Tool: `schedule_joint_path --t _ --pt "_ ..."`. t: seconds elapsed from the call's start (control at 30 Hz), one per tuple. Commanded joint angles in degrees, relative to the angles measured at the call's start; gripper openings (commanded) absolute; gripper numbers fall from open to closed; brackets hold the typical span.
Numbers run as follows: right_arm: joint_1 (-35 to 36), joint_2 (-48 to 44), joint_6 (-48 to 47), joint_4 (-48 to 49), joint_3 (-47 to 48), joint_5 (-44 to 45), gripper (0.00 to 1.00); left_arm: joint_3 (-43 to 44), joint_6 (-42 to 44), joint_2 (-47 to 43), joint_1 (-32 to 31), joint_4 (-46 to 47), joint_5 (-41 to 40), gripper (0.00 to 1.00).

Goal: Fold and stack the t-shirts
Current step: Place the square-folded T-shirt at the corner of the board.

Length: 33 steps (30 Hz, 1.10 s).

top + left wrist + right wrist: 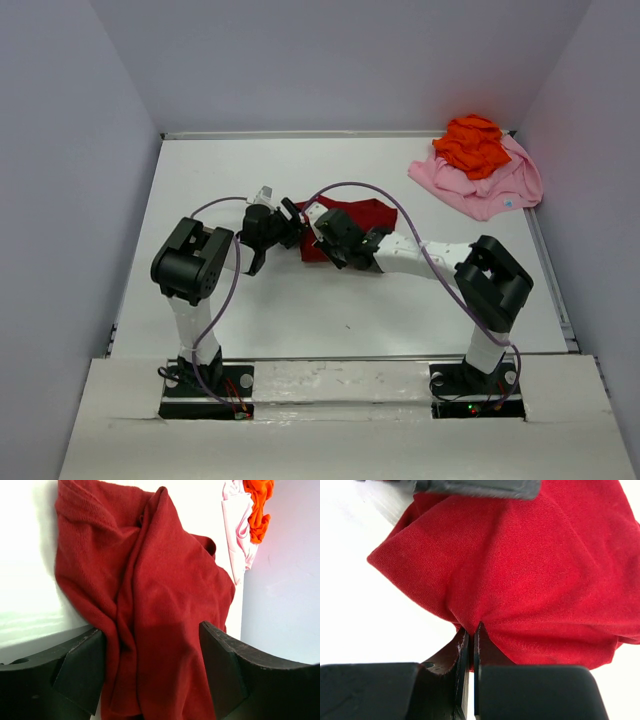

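Top external view: the dark red shirt [352, 214] is lying bunched near the middle of the white table [300, 310], and both of my grippers are meeting at its left edge. My right gripper [471, 636] is pinching a fold at the shirt's edge, its jaws pressed together with only cloth between them. My left gripper [152, 650] is standing with its jaws wide apart, and crumpled red cloth is showing between the two fingers without being clamped. The orange shirt [472, 145] is resting in a heap on the pink shirt [495, 190]; both are sitting in the table's far right corner, well apart from the red one.
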Motion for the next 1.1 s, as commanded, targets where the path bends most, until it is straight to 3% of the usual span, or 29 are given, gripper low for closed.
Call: schedule_joint_path --t 0.0,0.27,0.3,0.33,0.43,0.47,0.57,0.77,0.8,0.9,0.97,1.07 --pt "-0.2 -2.6 0.7 -0.2 0.0 -0.8 0.00 2.1 0.2 2.4 -0.2 0.9 0.7 0.82" --pt "-0.2 -2.6 0.6 -0.2 -0.1 -0.1 0.00 3.0 0.8 3.5 -1.0 1.1 0.9 0.77" --pt "-0.2 -2.5 0.7 -0.2 -0.1 0.0 0.00 3.1 1.2 3.5 -1.0 1.1 1.2 0.73" --pt "-0.2 -2.5 0.7 -0.2 -0.1 0.0 0.00 3.1 1.4 3.5 -1.1 1.1 1.3 0.58" --pt "-0.2 -2.3 0.9 -0.2 -0.2 0.3 0.00 3.3 2.0 3.6 -1.0 1.0 1.7 0.37" --pt "-0.2 -2.3 0.9 -0.2 -0.2 0.5 0.00 3.3 2.1 3.7 -1.1 1.0 1.8 0.23" --pt "-0.2 -2.3 1.0 -0.2 -0.3 1.1 0.00 3.6 2.4 3.7 -1.0 0.6 2.1 0.00" --pt "-0.2 -3.0 6.1 -0.5 -1.6 3.0 0.00 6.9 5.8 3.3 -1.0 -6.5 2.1 0.00" --pt "-0.2 -3.4 7.5 -0.9 -1.9 3.0 0.22 7.8 6.8 3.1 -0.9 -8.6 1.7 0.00" --pt "-0.2 -5.6 12.4 -0.8 -4.7 1.2 0.48 11.5 11.0 1.8 0.2 -16.6 1.0 0.00" --pt "0.3 -7.9 15.9 0.0 -7.6 0.8 0.56 13.9 12.5 1.1 1.9 -21.2 0.5 0.00" --pt "0.9 -10.6 18.6 1.8 -10.7 -1.5 0.59 17.7 12.9 1.7 4.9 -24.6 2.6 0.00"
